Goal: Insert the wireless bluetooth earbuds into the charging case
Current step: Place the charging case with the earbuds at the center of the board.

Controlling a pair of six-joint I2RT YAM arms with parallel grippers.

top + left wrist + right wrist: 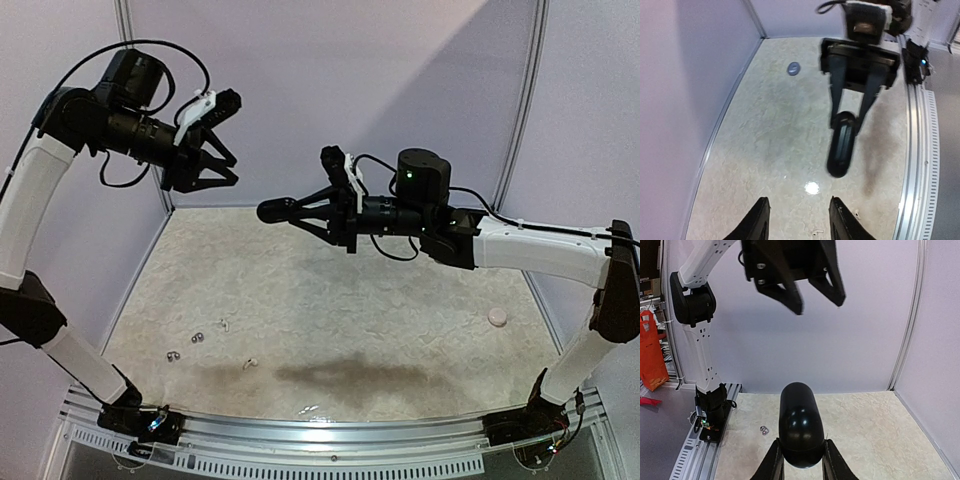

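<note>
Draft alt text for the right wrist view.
The right gripper clamps a black oval charging case at bottom centre. The left gripper hangs open and empty above it. Tiny earbuds lie on the table near the left arm's base.

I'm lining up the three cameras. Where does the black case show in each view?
Top external: black case upper centre, held out to the left by the right gripper.
Left wrist: case right of centre, below that gripper.
Right wrist: case bottom centre, between its own fingers.
Shared landmark: the open left gripper, upper left from above, bottom edge in its own view, top in the right wrist view.
</note>
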